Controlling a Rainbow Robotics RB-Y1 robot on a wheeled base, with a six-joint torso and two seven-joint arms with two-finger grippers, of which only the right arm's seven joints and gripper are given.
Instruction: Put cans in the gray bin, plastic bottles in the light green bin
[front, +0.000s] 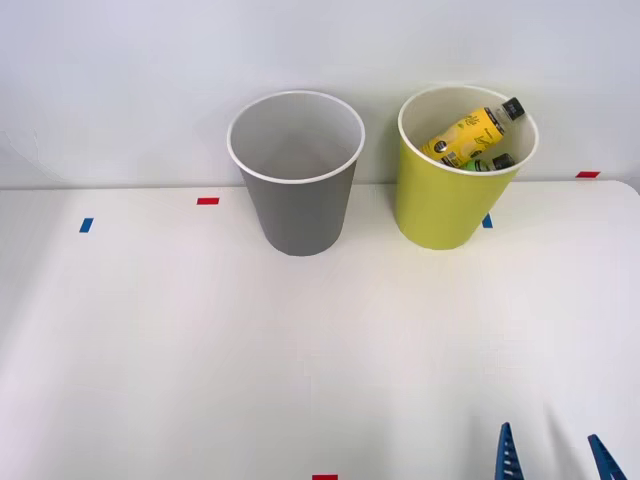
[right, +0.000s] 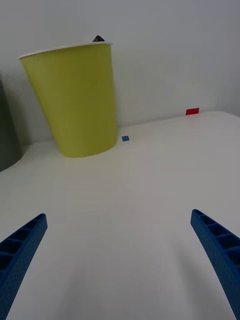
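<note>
The white tabletop (front: 180, 350) is stretching wide across the scene, with both bins standing at its far edge, close to the wall. The gray bin (front: 297, 205) is sitting upright near the middle of that far edge, its white rim facing up and nothing showing inside. Just beside it, toward the far right corner and not touching it, the light green bin (front: 440, 205) is standing upright too. Inside the light green bin the plastic bottles are lying together: the yellow-labelled bottle (front: 470, 135) is leaning on a slant with its black cap (front: 513, 108) poking over the rim, and a green bottle (front: 497, 161) is peeking out beneath it. From the wrist view that bin (right: 80, 100) is looming ahead with the cap (right: 98, 38) just showing above the rim.

Down at the near edge, toward the right corner, the right gripper (front: 551, 458) is hovering with its blue ribbed jaws spread wide, holding nothing. Small red and blue tape marks (front: 208, 201) are dotting the tabletop.
</note>
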